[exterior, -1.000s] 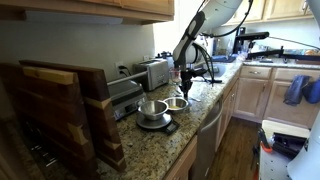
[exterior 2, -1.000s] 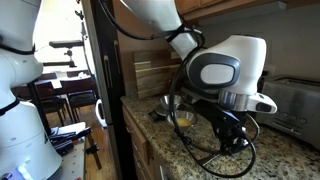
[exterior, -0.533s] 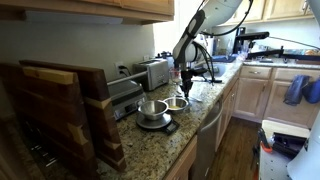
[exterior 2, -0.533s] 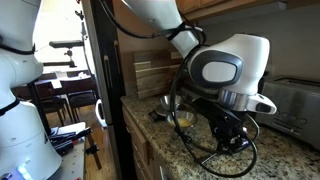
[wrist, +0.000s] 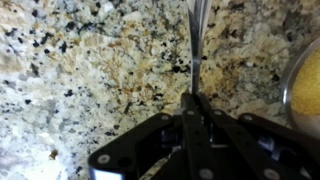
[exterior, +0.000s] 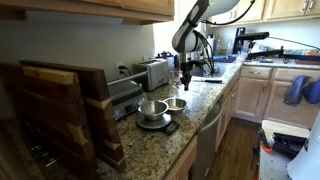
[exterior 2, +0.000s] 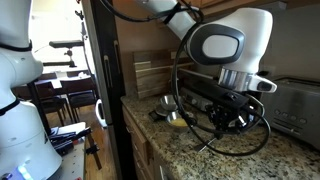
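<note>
My gripper (wrist: 194, 97) is shut on a thin metal utensil (wrist: 197, 35), whose silvery shaft runs straight out from between the fingers over the speckled granite counter (wrist: 90, 70). The utensil's far end is out of the wrist view. At the right edge of the wrist view is part of a small bowl (wrist: 305, 85) with yellow contents. In an exterior view the gripper (exterior: 186, 80) hangs above the counter just behind that small bowl (exterior: 176, 103). Beside it a larger metal bowl (exterior: 152, 107) sits on a scale (exterior: 155, 124).
A toaster (exterior: 155, 72) stands at the back of the counter. Wooden cutting boards (exterior: 60, 110) lean at the near end. Black cables (exterior 2: 240, 140) loop around the wrist. The counter's front edge (exterior: 205, 120) drops to cabinets and floor.
The arm has risen, lifting the gripper and the utensil higher above the counter. The bowls have not moved.
</note>
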Available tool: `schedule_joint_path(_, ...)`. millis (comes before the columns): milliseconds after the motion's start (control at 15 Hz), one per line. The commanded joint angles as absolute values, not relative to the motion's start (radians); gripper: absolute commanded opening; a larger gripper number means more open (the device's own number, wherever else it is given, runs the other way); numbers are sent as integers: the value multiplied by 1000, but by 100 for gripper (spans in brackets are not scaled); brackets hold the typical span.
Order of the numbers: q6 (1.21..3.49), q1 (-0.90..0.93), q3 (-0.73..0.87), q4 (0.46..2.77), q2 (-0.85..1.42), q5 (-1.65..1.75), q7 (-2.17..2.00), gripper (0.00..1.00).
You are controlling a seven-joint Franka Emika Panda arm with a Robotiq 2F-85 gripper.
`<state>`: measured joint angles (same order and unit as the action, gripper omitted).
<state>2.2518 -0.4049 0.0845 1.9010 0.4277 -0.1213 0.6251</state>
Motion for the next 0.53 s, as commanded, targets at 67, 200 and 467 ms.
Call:
schedule_joint_path(67, 2152, -353, 99, 1980, 299, -44, 659, 5)
schedule_joint_path(200, 2114, -321, 101, 1993, 275, 7, 645, 5)
schedule_joint_path(467, 2051, -248, 96, 2013, 255, 127, 610, 5)
